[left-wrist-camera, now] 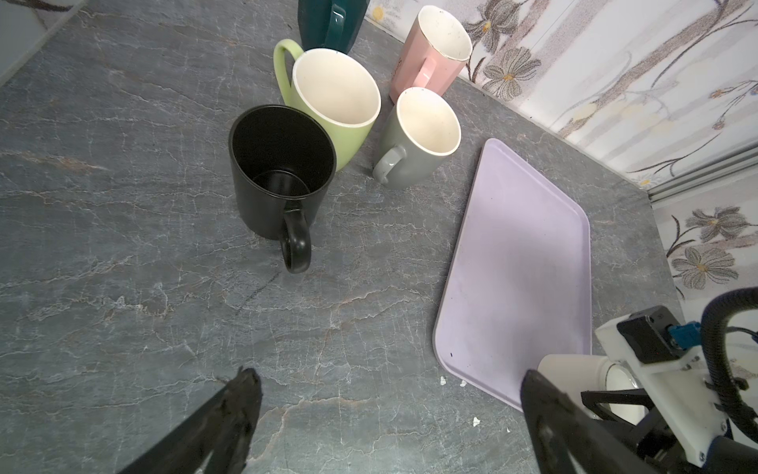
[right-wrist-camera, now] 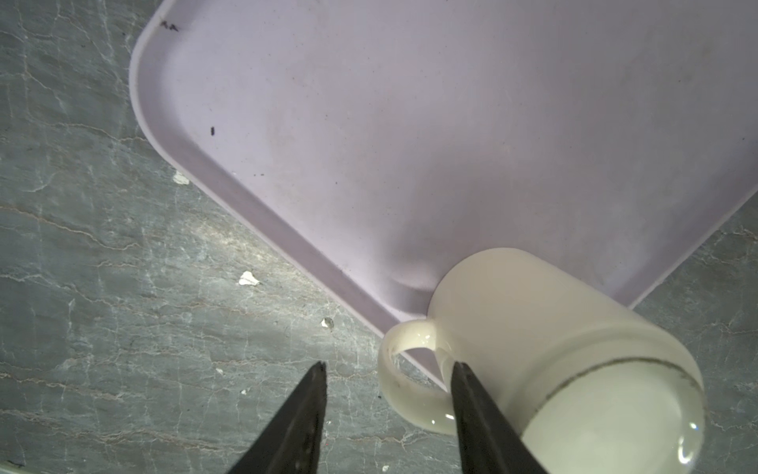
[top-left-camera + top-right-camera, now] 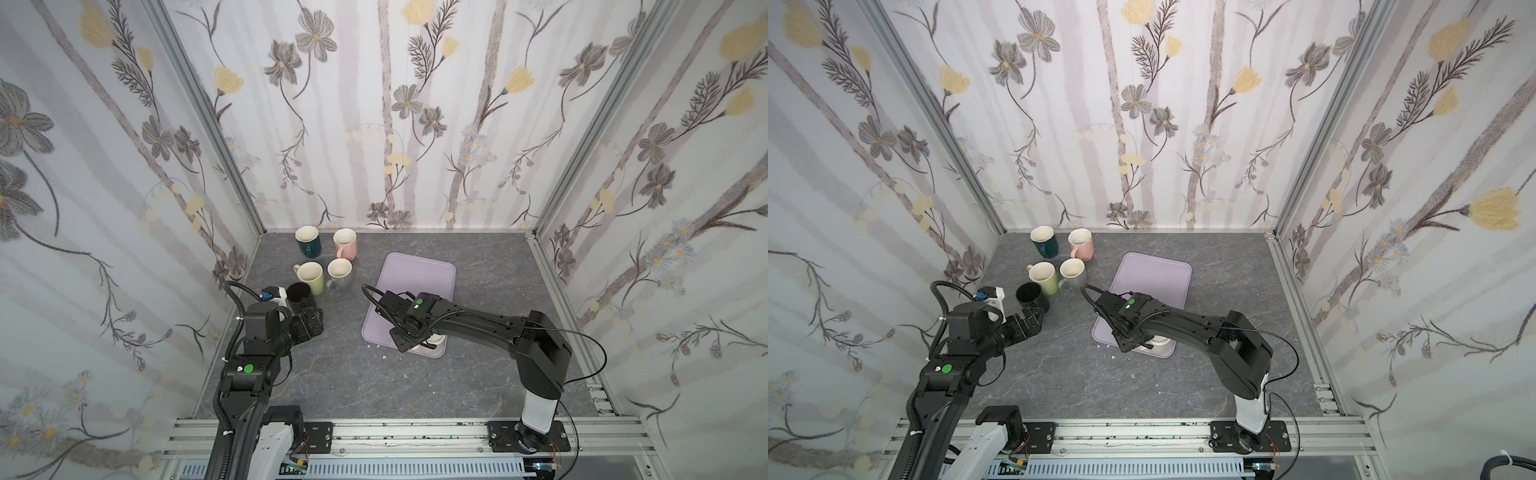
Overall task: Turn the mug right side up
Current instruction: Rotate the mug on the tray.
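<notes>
A cream mug [image 2: 533, 328] stands upside down, base up, on the near corner of the lilac tray [image 2: 369, 123]. Its handle [image 2: 393, 394] juts out over the tray's rim. My right gripper [image 2: 389, 365] hangs over it, open, with the handle between the jaws; one fingertip [image 2: 461, 377] sits where the handle meets the body, and the opposite one is clear of it. In both top views the right arm covers most of the mug [image 3: 435, 344] [image 3: 1160, 344]. My left gripper [image 1: 387, 373] is wide open above bare table, just short of the black mug [image 1: 283, 172].
Several upright mugs cluster at the back left: teal [image 3: 308, 241], pink [image 3: 345, 243], green [image 3: 311, 276], grey [image 3: 340, 273] and black [image 3: 298, 293]. Small white chips [image 2: 248, 279] lie on the table by the tray's near edge. Patterned walls close in three sides.
</notes>
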`<action>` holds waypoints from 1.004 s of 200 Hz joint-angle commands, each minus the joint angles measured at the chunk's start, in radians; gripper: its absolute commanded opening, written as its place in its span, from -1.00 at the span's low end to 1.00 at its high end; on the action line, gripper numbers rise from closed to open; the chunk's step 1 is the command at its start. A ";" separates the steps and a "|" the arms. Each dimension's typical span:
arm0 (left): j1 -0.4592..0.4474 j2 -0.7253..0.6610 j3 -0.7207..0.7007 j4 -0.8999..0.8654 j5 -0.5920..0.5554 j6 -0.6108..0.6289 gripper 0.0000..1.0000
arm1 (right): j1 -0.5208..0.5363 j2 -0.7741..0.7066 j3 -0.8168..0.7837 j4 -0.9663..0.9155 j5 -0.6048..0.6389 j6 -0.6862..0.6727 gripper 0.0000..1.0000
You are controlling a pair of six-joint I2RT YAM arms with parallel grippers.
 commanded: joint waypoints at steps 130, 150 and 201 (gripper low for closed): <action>0.001 0.003 -0.005 0.043 0.013 -0.007 1.00 | -0.003 -0.221 -0.260 0.086 0.019 0.139 -0.07; 0.002 0.004 -0.006 0.044 0.017 -0.008 1.00 | -0.011 -0.258 -0.280 0.092 0.024 0.153 -0.09; 0.002 0.008 -0.007 0.051 0.028 -0.009 1.00 | -0.034 -0.339 -0.330 0.111 0.024 0.180 -0.14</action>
